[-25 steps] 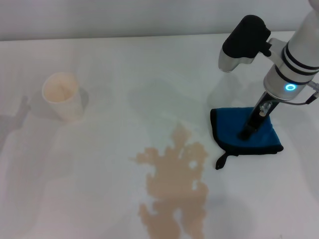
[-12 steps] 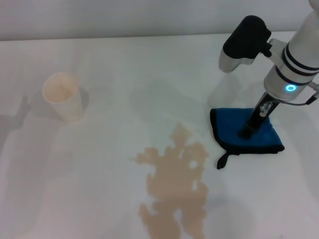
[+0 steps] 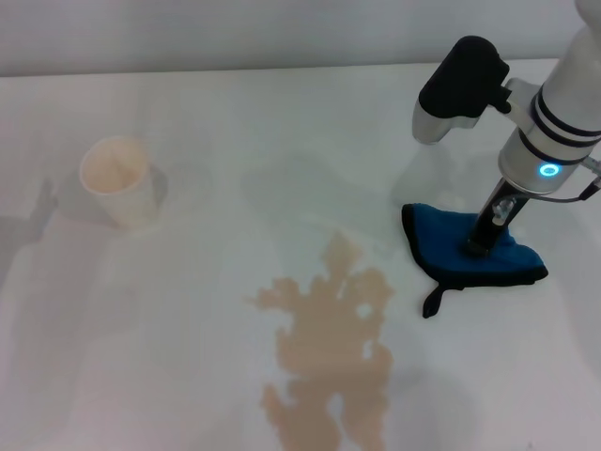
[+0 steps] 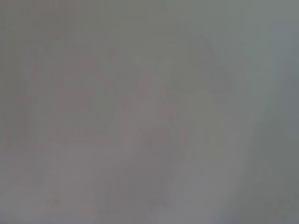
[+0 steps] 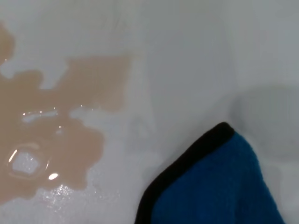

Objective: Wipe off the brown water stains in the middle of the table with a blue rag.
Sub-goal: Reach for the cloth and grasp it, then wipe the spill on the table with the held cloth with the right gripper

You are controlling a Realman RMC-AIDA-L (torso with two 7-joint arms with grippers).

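The blue rag lies on the white table at the right, bunched up around my right gripper. The gripper comes down onto the rag's middle and is closing on a fold of the cloth. Its black loop tag trails toward the front. The brown water stains spread over the table's middle front, to the left of the rag and apart from it. In the right wrist view the rag's black-trimmed corner sits beside the brown water stains. My left gripper is out of view.
A cream paper cup stands at the far left of the table. The left wrist view holds only a plain grey surface.
The rag has gathered up around the right gripper and shifted slightly right. Its flat shape has become bunched. The stains and cup have not moved.
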